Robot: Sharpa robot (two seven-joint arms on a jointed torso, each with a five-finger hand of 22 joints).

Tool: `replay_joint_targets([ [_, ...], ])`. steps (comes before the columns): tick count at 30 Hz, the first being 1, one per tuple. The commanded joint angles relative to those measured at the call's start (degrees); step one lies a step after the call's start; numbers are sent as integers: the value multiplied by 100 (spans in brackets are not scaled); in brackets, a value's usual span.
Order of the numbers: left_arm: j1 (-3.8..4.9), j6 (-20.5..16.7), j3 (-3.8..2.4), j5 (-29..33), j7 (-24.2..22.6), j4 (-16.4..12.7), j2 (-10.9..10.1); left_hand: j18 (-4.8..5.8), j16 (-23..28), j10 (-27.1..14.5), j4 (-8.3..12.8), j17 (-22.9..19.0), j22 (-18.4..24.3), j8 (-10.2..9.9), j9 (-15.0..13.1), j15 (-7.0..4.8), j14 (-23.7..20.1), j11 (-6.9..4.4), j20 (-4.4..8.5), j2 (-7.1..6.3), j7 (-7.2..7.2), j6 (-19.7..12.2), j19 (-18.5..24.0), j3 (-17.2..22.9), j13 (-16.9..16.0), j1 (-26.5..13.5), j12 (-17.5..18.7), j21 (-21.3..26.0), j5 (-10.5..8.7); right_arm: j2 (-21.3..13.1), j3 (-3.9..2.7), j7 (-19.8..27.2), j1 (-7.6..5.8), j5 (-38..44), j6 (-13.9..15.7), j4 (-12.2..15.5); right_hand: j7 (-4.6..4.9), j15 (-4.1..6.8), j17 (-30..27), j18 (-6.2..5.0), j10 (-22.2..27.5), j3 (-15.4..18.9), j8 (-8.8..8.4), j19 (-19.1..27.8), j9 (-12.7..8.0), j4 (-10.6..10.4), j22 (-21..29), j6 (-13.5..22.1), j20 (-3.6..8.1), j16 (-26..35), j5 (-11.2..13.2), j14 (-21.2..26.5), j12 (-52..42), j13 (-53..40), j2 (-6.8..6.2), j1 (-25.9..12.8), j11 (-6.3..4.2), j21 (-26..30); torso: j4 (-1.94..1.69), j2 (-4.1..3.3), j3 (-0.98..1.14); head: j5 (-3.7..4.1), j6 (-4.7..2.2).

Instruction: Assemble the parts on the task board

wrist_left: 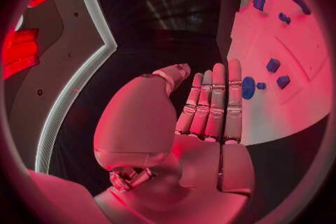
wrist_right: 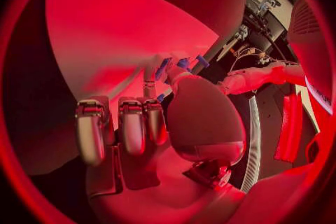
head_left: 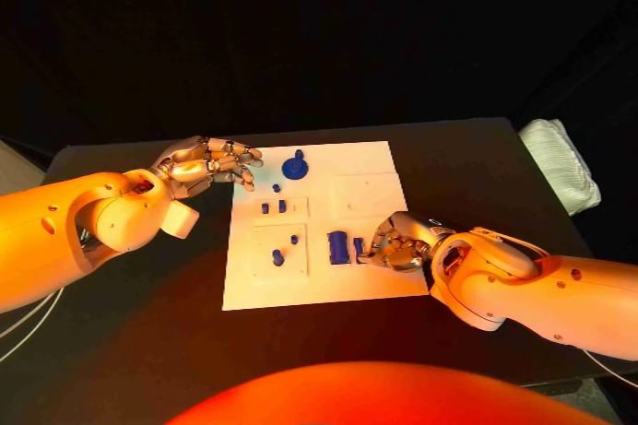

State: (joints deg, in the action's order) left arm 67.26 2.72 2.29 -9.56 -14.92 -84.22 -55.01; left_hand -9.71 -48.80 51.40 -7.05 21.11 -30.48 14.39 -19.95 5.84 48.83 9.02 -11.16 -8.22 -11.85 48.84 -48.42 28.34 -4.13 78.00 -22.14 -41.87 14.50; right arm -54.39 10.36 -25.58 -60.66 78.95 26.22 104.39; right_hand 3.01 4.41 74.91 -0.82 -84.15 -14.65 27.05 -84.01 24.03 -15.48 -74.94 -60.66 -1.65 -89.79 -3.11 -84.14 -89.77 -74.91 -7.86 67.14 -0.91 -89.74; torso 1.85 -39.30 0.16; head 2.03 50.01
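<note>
The table (head_left: 159,342) is black and matt, and the board (head_left: 366,162) lies flat in its middle, a smooth white plate with shallow square recesses. From above, a folded white cloth (head_left: 565,162) sits at the table's far right edge, well apart from the board.

The left hand (head_left: 206,164) hangs over the table just beside the board's far left corner, its metal fingers curled in loosely. Its own wrist view tells more: the fingers (wrist_left: 213,103) lie straight and side by side, the thumb apart, nothing between them.

The right hand (head_left: 395,242) hangs over the board near its near right part, fingers bent down beside the tall blue block (head_left: 337,247). From above I cannot tell whether it has hold of anything. In its wrist view the fingers (wrist_right: 133,126) are folded down over the white surface, with small blue pieces (wrist_right: 183,63) just past the thumb; whether any is pinched I cannot say.

The parts are glossy blue. A round disc with a knob (head_left: 294,167) lies near the far edge, two small blocks (head_left: 273,206) sit in a recess at the middle left, and a short oblong peg (head_left: 277,256) lies in the near left recess. The left wrist view shows the disc (wrist_left: 248,87) close by the fingertips, not touching.
</note>
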Motion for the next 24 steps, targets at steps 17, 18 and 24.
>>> replay_joint_targets([
  [17, -2, 92, -1, 107, -23, -8, 30, -65, -25, -25, -39, -7, -6, 33, 1, -4, -43, 5, 0, 64, 11, 13, 11, 3, 3, -2, 25, -2, 39, 93, -2, 213, -3, -17, 556, -150, -12, 30, 1509, 82, -585, -16, 22, -599, -16, 4, -1506, 27, 21, -21, -12, -586, -23, -1509, -34, 162, -31, -26, 15, 15, 1, 3, -1],
  [18, -2, 86, -1, 135, -28, -5, 32, -65, -25, -25, -43, -7, -6, 33, 1, -4, -43, 4, 0, 67, 11, 12, 11, 4, 3, -5, 25, -1, 39, 83, -3, 333, -5, -118, 663, -151, -9, 29, 1509, 82, -585, -5, 20, -599, -19, -7, -1506, 30, 21, -21, -17, -586, -23, -1509, -50, 156, -29, -26, 16, 18, 2, -2, -1],
  [24, -15, 40, 4, 343, -94, 66, 79, -67, -34, -18, -57, -6, -1, 41, -1, -5, -44, 0, -5, 6, 16, 5, 15, -37, -1, -33, 20, 11, -5, 14, -37, 1097, -119, -779, 1153, -179, 195, -104, 1405, -30, -518, 101, -261, -448, -149, -67, -1347, 450, -75, 56, -273, -558, 110, -1448, -232, 304, 143, 543, 23, 71, -22, -5, -5],
])
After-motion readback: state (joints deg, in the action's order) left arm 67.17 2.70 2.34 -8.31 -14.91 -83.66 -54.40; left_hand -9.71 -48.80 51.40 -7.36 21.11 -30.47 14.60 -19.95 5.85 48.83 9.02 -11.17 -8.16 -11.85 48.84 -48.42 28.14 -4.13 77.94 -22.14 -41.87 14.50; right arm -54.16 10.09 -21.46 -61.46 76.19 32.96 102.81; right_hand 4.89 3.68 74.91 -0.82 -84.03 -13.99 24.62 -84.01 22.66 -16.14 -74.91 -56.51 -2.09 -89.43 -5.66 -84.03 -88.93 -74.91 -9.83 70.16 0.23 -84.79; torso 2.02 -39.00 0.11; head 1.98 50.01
